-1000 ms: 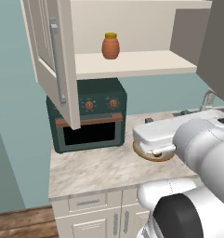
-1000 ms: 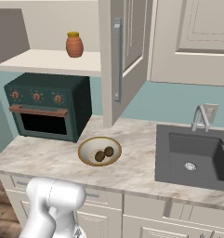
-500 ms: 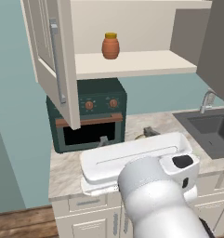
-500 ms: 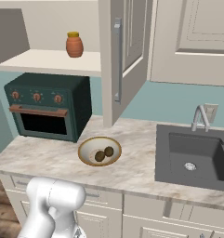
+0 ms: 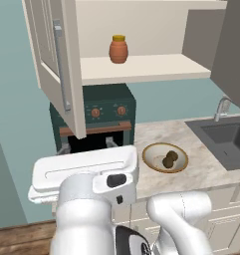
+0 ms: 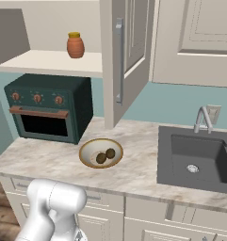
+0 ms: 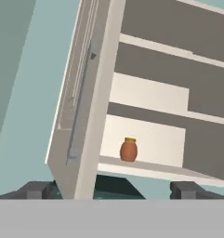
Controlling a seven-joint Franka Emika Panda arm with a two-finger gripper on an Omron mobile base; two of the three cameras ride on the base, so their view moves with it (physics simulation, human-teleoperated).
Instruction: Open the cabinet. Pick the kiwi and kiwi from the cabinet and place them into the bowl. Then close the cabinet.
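In my hand view the two dark fingers [image 7: 38, 189] rise at the bottom edge, spread wide apart with nothing between them, so my gripper [image 7: 114, 190] is empty. They point up at the cabinet [image 7: 169, 93] from below. Its left door [image 7: 81, 107] stands swung out toward me, edge on, with the long grey bar handle [image 7: 81, 102] running down its face. Past the door edge I see the bottom shelf [image 7: 146, 165], and on it the orange-brown jar [image 7: 128, 149] with its yellow lid, upright, near the left end of the shelf. Below the shelf a sliver of the dark green toaster oven [image 7: 118, 188] shows between my fingers.

From the left base view, the arm's white body fills the lower foreground, low in front of the table [image 5: 206, 164]. The toaster oven [image 5: 99, 119] sits at the back of the table under the open cabinet [image 5: 141, 69], its door shut. Just to its right lies the bowl [image 5: 165, 158], and both kiwis [image 5: 170, 159] are inside it, touching each other.

The right base view agrees: the bowl [image 6: 101, 153] rests on the marble table [image 6: 133, 169] between the toaster oven [image 6: 49, 108] and the sink [image 6: 199, 157], with the two kiwis [image 6: 105, 156] side by side in its middle. The cabinet's right door [image 6: 122, 56] hangs open over the table, just behind the bowl, and the jar [image 6: 75, 44] stands alone on the shelf [image 6: 53, 63].
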